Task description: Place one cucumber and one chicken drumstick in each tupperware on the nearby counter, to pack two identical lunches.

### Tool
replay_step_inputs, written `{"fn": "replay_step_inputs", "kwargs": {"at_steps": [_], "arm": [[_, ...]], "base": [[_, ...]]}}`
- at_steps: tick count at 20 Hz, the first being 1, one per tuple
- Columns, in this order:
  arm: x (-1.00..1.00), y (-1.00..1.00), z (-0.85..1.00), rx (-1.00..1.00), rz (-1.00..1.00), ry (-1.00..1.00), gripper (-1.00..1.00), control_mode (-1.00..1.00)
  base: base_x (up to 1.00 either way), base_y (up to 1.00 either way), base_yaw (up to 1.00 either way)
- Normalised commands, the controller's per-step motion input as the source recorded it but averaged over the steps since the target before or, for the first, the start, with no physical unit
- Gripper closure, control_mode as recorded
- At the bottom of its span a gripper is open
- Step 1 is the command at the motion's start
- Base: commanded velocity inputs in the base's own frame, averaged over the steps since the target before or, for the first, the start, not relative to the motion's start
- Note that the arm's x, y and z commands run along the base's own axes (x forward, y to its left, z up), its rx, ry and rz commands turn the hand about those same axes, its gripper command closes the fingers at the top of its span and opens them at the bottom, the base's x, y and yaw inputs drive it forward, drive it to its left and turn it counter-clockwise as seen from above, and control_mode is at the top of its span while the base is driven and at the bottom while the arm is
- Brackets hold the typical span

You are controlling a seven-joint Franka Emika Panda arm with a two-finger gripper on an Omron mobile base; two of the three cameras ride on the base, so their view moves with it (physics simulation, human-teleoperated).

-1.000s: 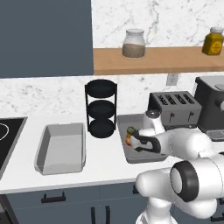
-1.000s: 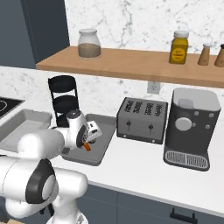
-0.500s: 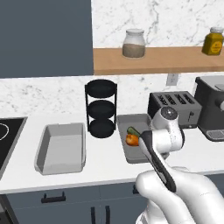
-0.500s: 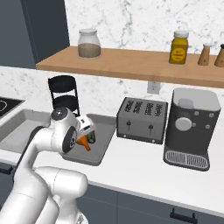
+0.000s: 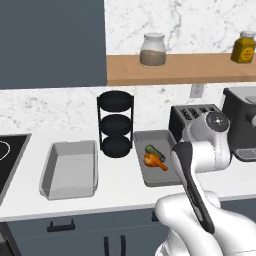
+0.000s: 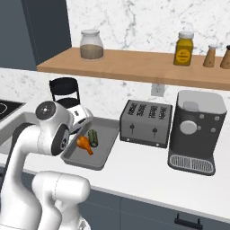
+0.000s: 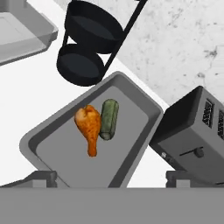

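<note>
I see one tray (image 5: 159, 176) on the white counter (image 5: 120, 187), between the black tiered rack (image 5: 115, 123) and the toaster (image 6: 145, 122). It is a shallow grey rectangle with rounded corners and a raised rim. Inside it lie a chicken drumstick (image 7: 89, 124), orange-brown with its thin end pointing toward the near rim, and a short dark green cucumber (image 7: 109, 119). The two lie side by side and touch along their length, near the tray's middle. The second tray (image 5: 69, 168), deeper and a lighter grey, sits on the counter on the other side of the rack, well apart from the first, and I see nothing in it. My tool (image 7: 110, 180) hangs above the filled tray, looking down on it; its jaws are spread wide, the fingertips (image 7: 40, 177) far apart at the bottom of the hand view with nothing between them. Beyond the toaster stands a dark coffee machine (image 6: 195, 131). A wooden shelf (image 6: 134, 66) on the marble wall carries jars.
</note>
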Motion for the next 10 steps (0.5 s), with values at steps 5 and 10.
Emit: {"fn": "replay_step_inputs", "kwargs": {"at_steps": [5, 10], "arm": [[-0.38, -0.17, -0.10, 0.00, 0.05, -0.22, -1.00, -1.00], [-0.07, -0.19, -0.23, 0.07, 0.04, -0.44, -1.00, -1.00]], "base": [[0.00, 0.00, 0.00], [0.00, 0.00, 0.00]]}}
